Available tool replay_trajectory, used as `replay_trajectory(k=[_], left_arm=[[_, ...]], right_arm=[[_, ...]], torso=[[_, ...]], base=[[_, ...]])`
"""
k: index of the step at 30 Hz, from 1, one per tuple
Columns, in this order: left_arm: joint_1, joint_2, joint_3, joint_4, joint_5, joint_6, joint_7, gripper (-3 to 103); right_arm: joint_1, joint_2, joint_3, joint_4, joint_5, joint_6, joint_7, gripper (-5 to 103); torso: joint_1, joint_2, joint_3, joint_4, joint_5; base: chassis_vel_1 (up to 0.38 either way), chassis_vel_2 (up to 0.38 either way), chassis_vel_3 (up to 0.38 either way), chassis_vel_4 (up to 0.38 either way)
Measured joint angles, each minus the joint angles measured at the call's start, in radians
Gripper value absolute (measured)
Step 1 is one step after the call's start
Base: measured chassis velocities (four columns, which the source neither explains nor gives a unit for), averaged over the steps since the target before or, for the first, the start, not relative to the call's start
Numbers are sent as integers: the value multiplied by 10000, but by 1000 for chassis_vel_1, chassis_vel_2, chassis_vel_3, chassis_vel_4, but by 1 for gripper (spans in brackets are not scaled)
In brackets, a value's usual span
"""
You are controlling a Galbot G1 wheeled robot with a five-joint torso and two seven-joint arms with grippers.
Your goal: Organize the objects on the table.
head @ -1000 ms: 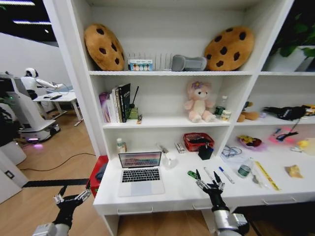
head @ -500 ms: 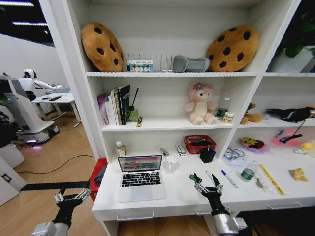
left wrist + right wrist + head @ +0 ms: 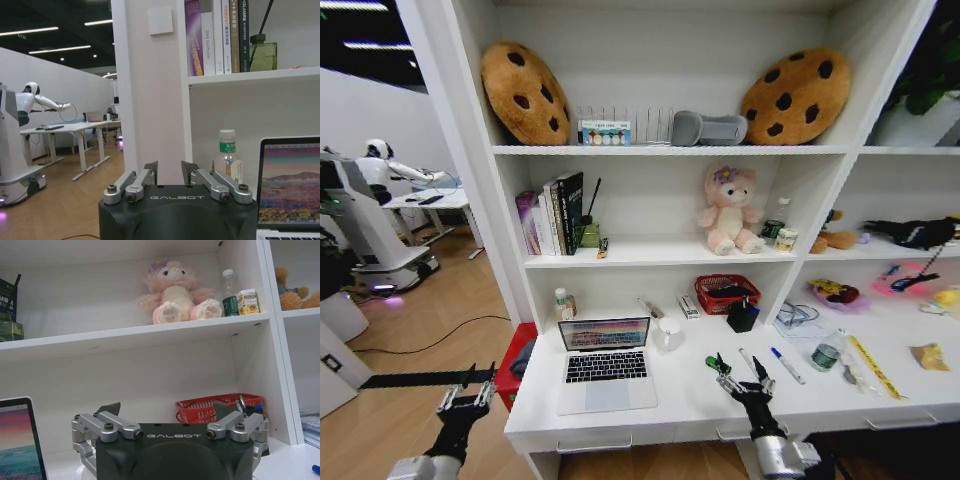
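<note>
An open silver-white laptop [image 3: 607, 360] [image 3: 290, 190] [image 3: 17, 440] stands on the left half of the white table [image 3: 670, 405]. A tiny green toy car [image 3: 713, 363] lies mid-table, with a white pen [image 3: 748, 360] and a blue-capped pen [image 3: 785, 365] to its right. My right gripper [image 3: 745, 378] [image 3: 166, 410] hovers over the table's front edge just in front of the car and pens, open wide and holding nothing. My left gripper [image 3: 465, 398] [image 3: 169, 167] hangs above the floor, left of the table's corner, open with a narrower gap and nothing in it.
At the back of the table are a red basket [image 3: 725, 293] [image 3: 215, 407], a black cup [image 3: 742, 316], a white mug [image 3: 668, 333] and a small bottle [image 3: 563, 302] [image 3: 227, 157]. A green-capped bottle [image 3: 825, 352] and a yellow ruler [image 3: 868, 365] lie right. A red bin [image 3: 517, 355] stands at the table's left.
The head view has shifted a little toward the shelving. My left gripper's fingers have drawn closer together. My right gripper stays by the green car.
</note>
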Motion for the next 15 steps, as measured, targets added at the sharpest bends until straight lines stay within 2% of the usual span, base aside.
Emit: replay_trajectory(k=[1,3,4,6,10,15], left_arm=[[0,0,0,0,0,0,0,26],[10,13,-55,-18,9,-7,-1,16],[10,13,-55,-18,9,-7,-1,16],[25,58,-185,-111,-94,0,-11,5],[99,105,-347,-182,-248,-8,-39,0],[121,331,-398,-190,-384,-20,-67,0]], right_arm=[[0,0,0,0,0,0,0,100],[35,4,21,-27,7,11,3,100],[35,4,21,-27,7,11,3,100],[41,53,23,-62,8,27,4,100],[30,54,-10,-76,-48,31,4,100],[161,16,11,-73,-47,18,16,100]], torso=[[0,0,0,0,0],[0,0,0,0,-1],[0,0,0,0,-1],[0,0,0,-1,0],[0,0,0,0,0],[0,0,0,0,0]], base=[[0,0,0,0],[0,0,0,0],[0,0,0,0],[0,0,0,0],[0,0,0,0],[0,0,0,0]])
